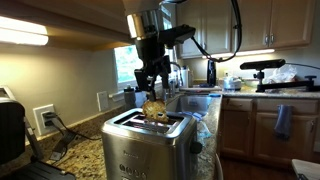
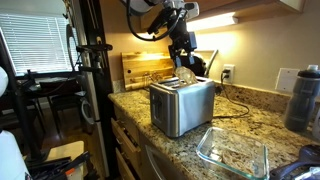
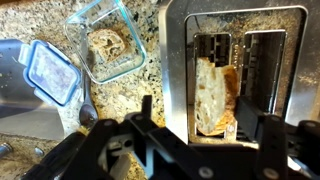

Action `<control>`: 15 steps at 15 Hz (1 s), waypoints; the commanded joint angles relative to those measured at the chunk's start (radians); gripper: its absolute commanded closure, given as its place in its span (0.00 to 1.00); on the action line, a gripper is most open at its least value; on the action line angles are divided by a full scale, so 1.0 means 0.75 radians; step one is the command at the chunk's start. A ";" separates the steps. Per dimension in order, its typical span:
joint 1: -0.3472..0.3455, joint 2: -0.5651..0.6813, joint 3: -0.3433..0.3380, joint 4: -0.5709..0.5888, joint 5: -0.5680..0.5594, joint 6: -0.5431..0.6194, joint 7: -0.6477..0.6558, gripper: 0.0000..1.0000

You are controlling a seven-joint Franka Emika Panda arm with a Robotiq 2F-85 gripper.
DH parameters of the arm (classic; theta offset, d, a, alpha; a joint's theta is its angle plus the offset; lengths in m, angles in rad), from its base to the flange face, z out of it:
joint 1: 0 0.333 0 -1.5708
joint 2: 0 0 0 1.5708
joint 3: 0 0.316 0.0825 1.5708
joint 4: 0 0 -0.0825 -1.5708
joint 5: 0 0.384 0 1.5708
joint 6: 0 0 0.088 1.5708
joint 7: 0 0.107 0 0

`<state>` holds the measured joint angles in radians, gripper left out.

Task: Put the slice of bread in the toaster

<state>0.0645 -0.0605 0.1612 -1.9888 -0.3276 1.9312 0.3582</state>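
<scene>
Granite countertop [image 2: 255, 108] | wooden cabinets [image 1: 245, 125] | toaster [image 2: 180, 108] | slice of bread [image 3: 212, 95] at slot

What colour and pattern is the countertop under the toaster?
The countertop is speckled tan, brown and black, like granite; clearest in the wrist view.

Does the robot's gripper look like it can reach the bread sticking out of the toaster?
Probably yes. The gripper hangs open right above the toaster, and the slice of bread stands in one slot with its top poking out. Nothing seems to sit between them.
</scene>
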 commanded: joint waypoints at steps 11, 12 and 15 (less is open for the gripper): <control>0.018 0.001 -0.018 0.003 -0.001 -0.004 0.001 0.00; 0.018 0.001 -0.018 0.003 -0.001 -0.004 0.001 0.00; 0.018 0.001 -0.018 0.003 -0.001 -0.004 0.001 0.00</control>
<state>0.0645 -0.0603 0.1595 -1.9888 -0.3277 1.9313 0.3582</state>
